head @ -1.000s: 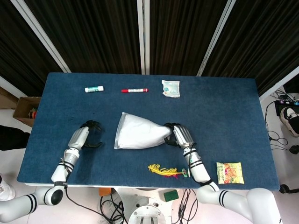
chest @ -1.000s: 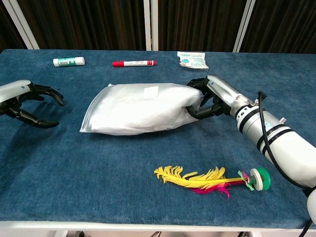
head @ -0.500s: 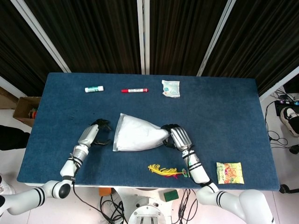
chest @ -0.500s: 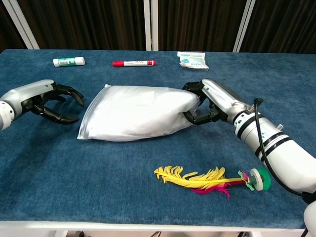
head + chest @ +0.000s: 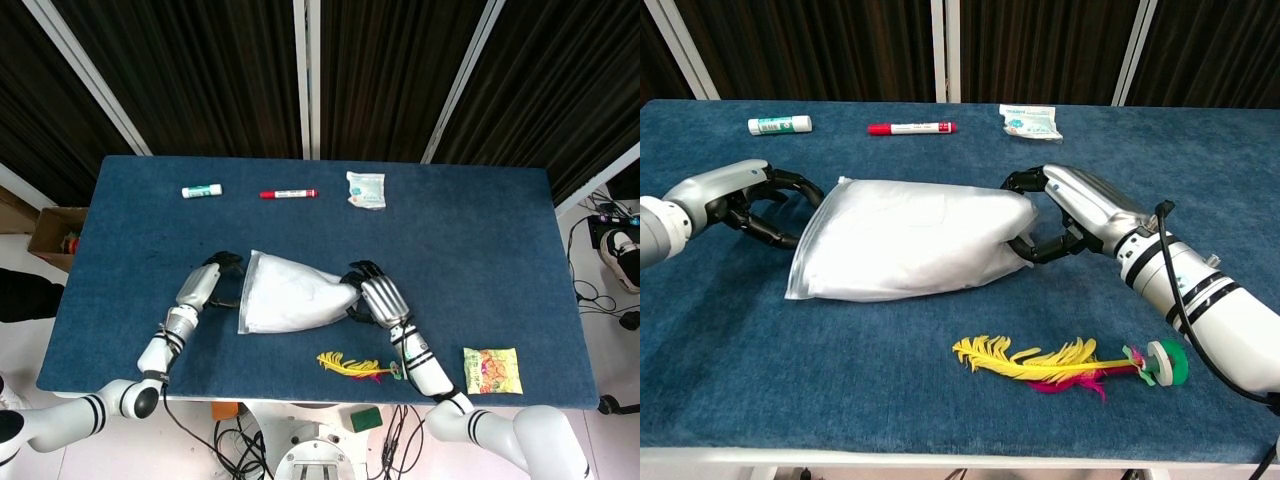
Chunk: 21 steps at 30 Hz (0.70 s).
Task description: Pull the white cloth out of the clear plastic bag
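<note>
A clear plastic bag (image 5: 910, 238) stuffed with a white cloth (image 5: 290, 297) lies flat at the centre of the blue table (image 5: 940, 400), caught between two robot hands. The right hand (image 5: 1065, 215), to the right of centre, has its fingers curled over and under the bag's narrow, gathered end, gripping it; the hold appears meant to pin the bag down while the other end is worked. The left hand (image 5: 758, 200), at the left of the frame, sits against the bag's broad, straight edge, its dark fingers bent toward the plastic. They have not closed on the edge. That wide end is probably the opening, which would explain the reach.

The cloth remains wholly inside, filling the bag into a plump wedge that tapers toward the right hand. The plastic is glossy and lightly creased; the cloth beneath looks soft and matte. The table covering resembles short-pile felt.

A yellow and pink feather toy (image 5: 1055, 360) lies lower right of centre. Along the top edge sit a glue stick (image 5: 779, 125), a red marker (image 5: 910, 128) and a small white packet (image 5: 1030, 120). A snack packet (image 5: 492, 370) shows lower right in the head view.
</note>
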### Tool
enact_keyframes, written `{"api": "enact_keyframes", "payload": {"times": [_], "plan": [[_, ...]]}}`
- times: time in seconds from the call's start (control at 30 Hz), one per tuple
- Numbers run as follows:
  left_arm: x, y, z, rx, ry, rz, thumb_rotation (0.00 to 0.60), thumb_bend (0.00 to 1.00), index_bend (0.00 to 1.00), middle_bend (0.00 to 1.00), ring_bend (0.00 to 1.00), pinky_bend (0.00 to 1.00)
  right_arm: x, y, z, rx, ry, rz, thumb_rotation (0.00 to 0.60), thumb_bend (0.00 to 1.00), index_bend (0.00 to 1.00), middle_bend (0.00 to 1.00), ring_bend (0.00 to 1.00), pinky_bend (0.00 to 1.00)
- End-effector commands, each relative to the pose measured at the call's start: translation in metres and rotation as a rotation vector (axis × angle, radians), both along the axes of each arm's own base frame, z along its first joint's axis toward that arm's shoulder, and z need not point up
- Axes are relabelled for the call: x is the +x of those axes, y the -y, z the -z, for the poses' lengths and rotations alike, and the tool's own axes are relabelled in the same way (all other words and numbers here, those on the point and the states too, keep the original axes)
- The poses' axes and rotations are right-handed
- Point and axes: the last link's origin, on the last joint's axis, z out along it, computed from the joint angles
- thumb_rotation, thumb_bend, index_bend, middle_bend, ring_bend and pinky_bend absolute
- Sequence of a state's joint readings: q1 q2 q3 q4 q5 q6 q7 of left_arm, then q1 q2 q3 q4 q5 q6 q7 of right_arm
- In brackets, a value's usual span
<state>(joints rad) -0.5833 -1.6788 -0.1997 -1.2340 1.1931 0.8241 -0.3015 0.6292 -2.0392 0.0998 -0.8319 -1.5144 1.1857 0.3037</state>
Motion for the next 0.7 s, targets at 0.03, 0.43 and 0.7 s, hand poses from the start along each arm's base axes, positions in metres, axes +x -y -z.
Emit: {"api": "enact_keyframes", "payload": {"times": [0.03,0.43,0.7], "plan": [[0.006,0.001,0.003,-0.016,0.029,0.004,0.600,0.26,0.40,0.15,0.03,0.09,0.000,0.000,-0.001,0.002,-0.010,0.006,0.600,0.35,0.43,0.36,0.14,0.17],[0.028,0.001,0.011,-0.076,0.130,0.030,0.600,0.26,0.41,0.15,0.03,0.09,0.003,-0.002,0.003,-0.010,-0.016,0.012,0.600,0.36,0.42,0.35,0.14,0.16],[0.027,-0.001,0.017,-0.082,0.081,0.065,0.600,0.26,0.37,0.13,0.02,0.09,0.005,-0.002,0.004,-0.007,-0.010,0.010,0.600,0.35,0.41,0.35,0.14,0.16]]}}
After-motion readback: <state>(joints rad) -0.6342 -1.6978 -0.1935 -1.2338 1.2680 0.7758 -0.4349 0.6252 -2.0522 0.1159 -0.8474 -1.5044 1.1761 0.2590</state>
